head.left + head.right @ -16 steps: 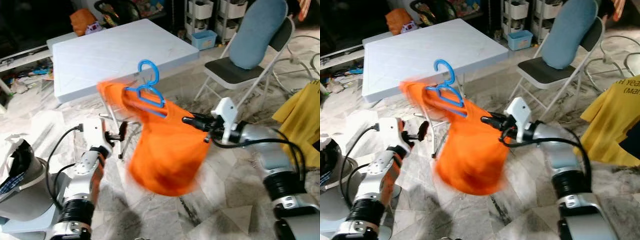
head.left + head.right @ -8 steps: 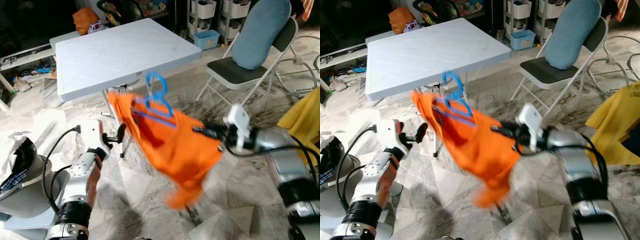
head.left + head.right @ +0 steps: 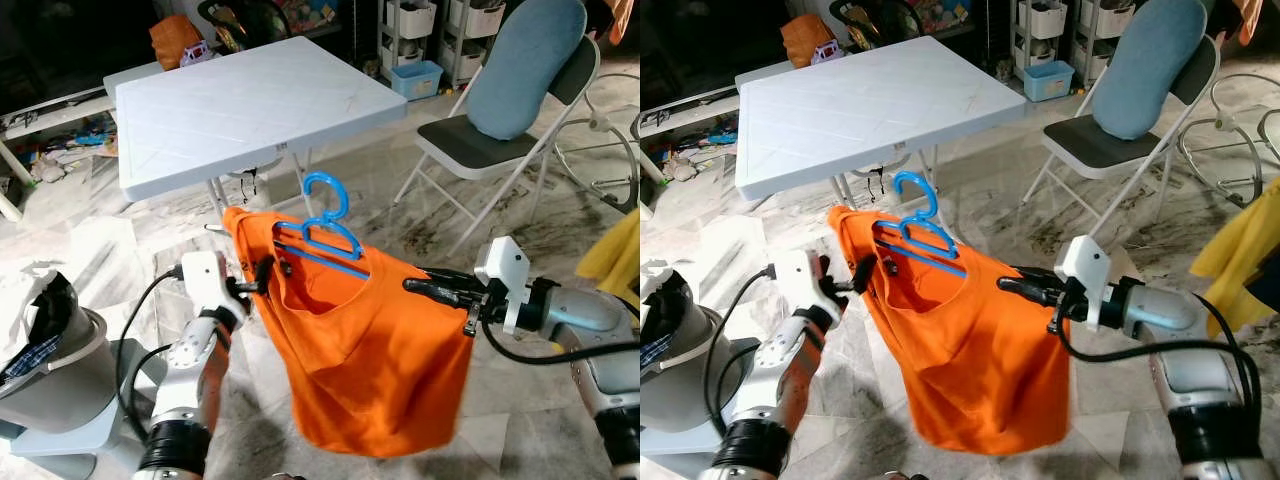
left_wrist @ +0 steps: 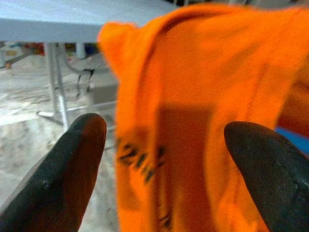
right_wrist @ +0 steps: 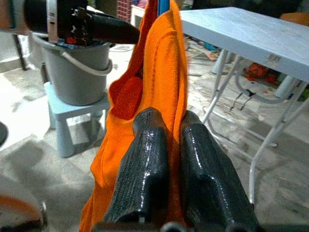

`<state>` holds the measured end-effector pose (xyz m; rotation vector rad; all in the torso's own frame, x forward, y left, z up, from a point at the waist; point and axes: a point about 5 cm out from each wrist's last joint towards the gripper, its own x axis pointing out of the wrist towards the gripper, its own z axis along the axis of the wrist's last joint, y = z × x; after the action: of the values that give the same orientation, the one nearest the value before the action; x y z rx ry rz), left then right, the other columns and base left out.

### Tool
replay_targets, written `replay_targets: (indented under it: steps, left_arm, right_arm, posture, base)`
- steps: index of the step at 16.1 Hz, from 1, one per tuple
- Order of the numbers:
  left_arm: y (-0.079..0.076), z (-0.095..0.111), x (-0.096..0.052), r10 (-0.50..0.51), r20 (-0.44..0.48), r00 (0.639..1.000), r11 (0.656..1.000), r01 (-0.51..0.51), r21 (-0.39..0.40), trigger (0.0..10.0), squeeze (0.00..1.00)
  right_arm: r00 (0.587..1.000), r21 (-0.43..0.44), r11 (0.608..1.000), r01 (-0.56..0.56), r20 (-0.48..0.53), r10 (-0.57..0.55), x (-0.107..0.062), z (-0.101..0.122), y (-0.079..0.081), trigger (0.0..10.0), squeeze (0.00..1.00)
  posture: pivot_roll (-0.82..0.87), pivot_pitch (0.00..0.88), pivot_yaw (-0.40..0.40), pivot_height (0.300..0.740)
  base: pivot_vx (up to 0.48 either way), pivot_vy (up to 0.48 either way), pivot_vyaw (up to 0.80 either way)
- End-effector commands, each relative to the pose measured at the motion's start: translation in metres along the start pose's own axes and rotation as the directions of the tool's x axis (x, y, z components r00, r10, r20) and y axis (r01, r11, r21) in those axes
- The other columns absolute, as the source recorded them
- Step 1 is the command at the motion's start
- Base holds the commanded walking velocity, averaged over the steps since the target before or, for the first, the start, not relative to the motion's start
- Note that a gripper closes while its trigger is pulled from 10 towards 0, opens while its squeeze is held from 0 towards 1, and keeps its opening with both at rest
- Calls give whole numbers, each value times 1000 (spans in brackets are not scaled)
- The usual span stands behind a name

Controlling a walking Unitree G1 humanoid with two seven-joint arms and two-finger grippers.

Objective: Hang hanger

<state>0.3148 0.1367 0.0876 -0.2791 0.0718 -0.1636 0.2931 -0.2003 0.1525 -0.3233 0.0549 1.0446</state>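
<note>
Nearest to the robot, at the left edge of the scene, a grey bucket (image 3: 45, 375) stands on a small pale stool (image 3: 60, 445). The floor (image 3: 130, 250) is of marbled tiles.

The left arm is bent upward from the elbow, and its forearm rises towards the middle of the scene. The left gripper (image 3: 266, 279) is at the left shoulder of the orange shirt (image 3: 370, 370). In the left wrist view its two black fingers (image 4: 63, 179) are spread wide apart, and the orange cloth is just in front of them, between the tips. I cannot tell if they touch the cloth.

The right arm reaches in from the right, with the forearm almost level and pointing to the left. The right gripper (image 3: 412, 286) is at the right shoulder of the shirt. In the right wrist view its fingers (image 5: 145, 179) are pressed close together, with a fold of the orange cloth pinched between them.

The shirt hangs in the air between the two grippers, stretched at the shoulders, and its body falls down loosely towards the floor. The blue hanger (image 3: 322, 228) sits inside the neck opening, tilted, and its hook stands up above the collar.

Farther off, behind the shirt, stands a white folding table (image 3: 240, 100). To the right of it there is a folding chair (image 3: 500, 120) with a blue-grey back cushion. A yellow cloth (image 3: 615, 255) shows at the right edge. At the far side are white storage shelves (image 3: 425, 40) and an orange bag (image 3: 170, 38).
</note>
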Motion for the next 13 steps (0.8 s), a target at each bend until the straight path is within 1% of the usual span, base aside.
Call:
replay_targets:
  steps: [1,2,3,4,5,7,8,9,11,13]
  left_arm:
    - [-8,6,4,-39,14,999,999,39,0,10000,0]
    - [-11,8,5,-49,26,998,999,49,-1,10000,0]
    - [-14,11,6,-65,44,997,998,65,1,10000,784]
    - [-18,14,7,-85,57,995,996,85,-8,10000,1000]
    - [-21,15,7,-101,57,993,995,102,-7,10000,1000]
    - [-23,14,6,-110,51,993,993,108,37,10000,1000]
    - [-23,16,7,-108,65,992,993,105,48,10000,545]
    - [-21,18,9,-97,67,993,994,93,59,10000,0]
    - [-12,17,12,-61,46,997,995,57,81,10000,0]
    - [2,17,14,-6,40,999,994,1,110,10000,0]
  right_arm:
    - [998,-30,1000,11,56,-9,5,15,-1,10000,0]
    - [998,-22,1000,-3,63,4,6,18,3,10000,0]
    - [998,-26,1000,-8,56,9,6,17,5,10000,0]
    - [999,-31,999,-13,45,14,7,15,8,10000,0]
    - [999,-24,1000,-13,43,14,7,14,10,10000,0]
    - [999,-14,999,-29,44,30,10,15,16,10000,0]
    - [998,-9,999,-49,38,49,11,14,21,10000,0]
    - [997,-3,998,-63,32,63,10,14,23,10000,0]
    - [996,10,996,-89,31,89,5,14,27,10000,0]
    - [993,28,993,-118,21,117,-6,17,29,10000,0]
  posture:
    - [-112,0,137,740]
    - [-113,0,135,740]
    - [-113,0,135,740]
    - [-116,0,134,740]
    - [-116,0,134,740]
    - [-116,0,134,740]
    - [-116,0,134,740]
    - [-116,0,134,740]
    - [-123,0,135,740]
    - [-127,0,136,740]
  base:
    - [0,0,0]
    - [0,0,0]
    - [0,0,0]
    - [0,0,0]
    - [0,0,0]
    - [0,0,0]
    - [0,0,0]
    - [0,0,0]
    - [0,0,0]
    - [0,0,0]
